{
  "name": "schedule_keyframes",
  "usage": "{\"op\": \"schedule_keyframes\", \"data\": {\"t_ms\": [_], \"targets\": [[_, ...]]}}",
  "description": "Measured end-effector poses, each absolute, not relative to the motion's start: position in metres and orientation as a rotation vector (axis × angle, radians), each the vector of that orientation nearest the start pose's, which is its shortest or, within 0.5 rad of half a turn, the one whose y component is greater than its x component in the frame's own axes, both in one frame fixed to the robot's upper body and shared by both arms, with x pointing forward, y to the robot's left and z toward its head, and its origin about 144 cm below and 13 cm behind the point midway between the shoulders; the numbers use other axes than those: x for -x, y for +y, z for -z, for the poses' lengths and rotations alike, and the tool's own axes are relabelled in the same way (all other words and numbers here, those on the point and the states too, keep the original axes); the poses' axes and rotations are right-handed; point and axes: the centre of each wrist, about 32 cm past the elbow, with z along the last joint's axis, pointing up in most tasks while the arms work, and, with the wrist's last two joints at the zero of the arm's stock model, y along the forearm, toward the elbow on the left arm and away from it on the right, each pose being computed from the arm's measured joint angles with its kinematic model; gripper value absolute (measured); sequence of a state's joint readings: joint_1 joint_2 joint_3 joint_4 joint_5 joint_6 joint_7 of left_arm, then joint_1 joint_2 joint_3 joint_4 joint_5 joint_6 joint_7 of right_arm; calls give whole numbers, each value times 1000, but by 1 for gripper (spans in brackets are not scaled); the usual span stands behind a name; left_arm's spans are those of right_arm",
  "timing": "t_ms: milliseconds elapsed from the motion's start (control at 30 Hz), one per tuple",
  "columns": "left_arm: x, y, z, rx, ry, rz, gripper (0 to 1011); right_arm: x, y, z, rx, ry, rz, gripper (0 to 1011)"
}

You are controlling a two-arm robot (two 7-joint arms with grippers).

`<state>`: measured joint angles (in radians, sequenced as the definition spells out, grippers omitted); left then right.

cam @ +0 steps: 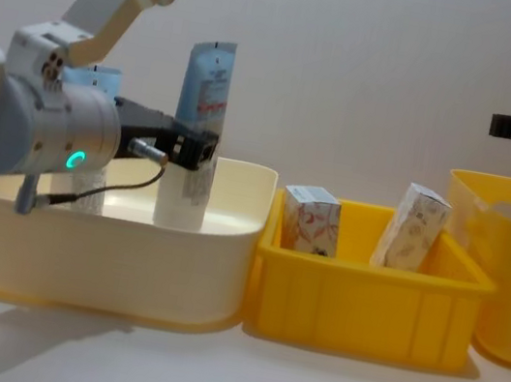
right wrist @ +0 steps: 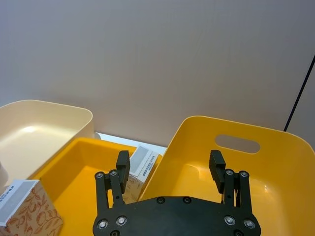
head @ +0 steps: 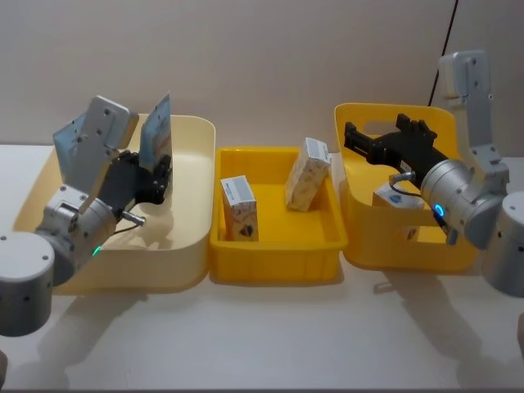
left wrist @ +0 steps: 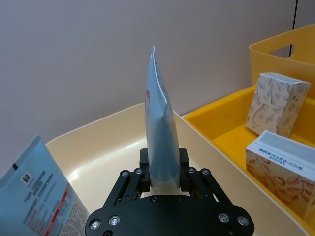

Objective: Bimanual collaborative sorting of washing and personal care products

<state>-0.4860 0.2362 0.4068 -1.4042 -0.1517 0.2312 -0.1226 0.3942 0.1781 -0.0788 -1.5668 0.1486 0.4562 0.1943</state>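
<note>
My left gripper (head: 158,173) is shut on a light-blue squeeze tube (head: 155,131) and holds it upright over the cream bin (head: 184,246). In the left wrist view the tube (left wrist: 158,123) stands clamped between the fingers (left wrist: 143,172). A second tube (left wrist: 34,196) leans in the same bin. Two white floral cartons (head: 239,209) (head: 308,173) stand in the middle yellow tray (head: 274,262). Above the tall yellow bin (head: 393,246) my right gripper (head: 378,131) hangs open with nothing between its fingers (right wrist: 122,164).
A white item (head: 393,196) lies in the tall yellow bin, partly hidden by my right arm. The three containers stand side by side, touching. Bare white table (head: 270,336) lies in front of them. A plain wall is close behind.
</note>
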Motion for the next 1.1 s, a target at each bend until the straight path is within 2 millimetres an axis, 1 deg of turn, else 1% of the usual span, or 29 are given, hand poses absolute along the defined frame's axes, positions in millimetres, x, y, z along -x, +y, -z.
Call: {"op": "schedule_keyframes", "data": {"t_ms": [267,333,367,567,667,733,767,900,1100], "targets": [[-569,186,-1264,-157,-219,-1117,316,-549,-255,-1285,103,25,1317,1001],[-571,186,-1273,-138,-245,-1095,318,-549,-255,-1285,103,25,1317,1001],[-571,186,-1273,-138,-245,-1095,318,-549,-255,-1285,103,25,1317,1001],[-576,187,-1294,-82,-301,-1040,318,-550,-255,-1286,103,24,1316,1001],[-580,188,-1308,-44,-334,-998,317,-551,-254,-1287,104,14,1307,1001],[-582,188,-1315,-30,-347,-981,317,-552,-254,-1288,104,-3,1287,1001],[-584,188,-1321,-16,-361,-963,317,-552,-253,-1289,104,-8,1282,1001],[-586,187,-1334,8,-384,-925,317,-554,-253,-1291,107,-32,1246,1001],[-590,185,-1346,26,-405,-883,317,-558,-253,-1297,106,-74,1177,1001]]}}
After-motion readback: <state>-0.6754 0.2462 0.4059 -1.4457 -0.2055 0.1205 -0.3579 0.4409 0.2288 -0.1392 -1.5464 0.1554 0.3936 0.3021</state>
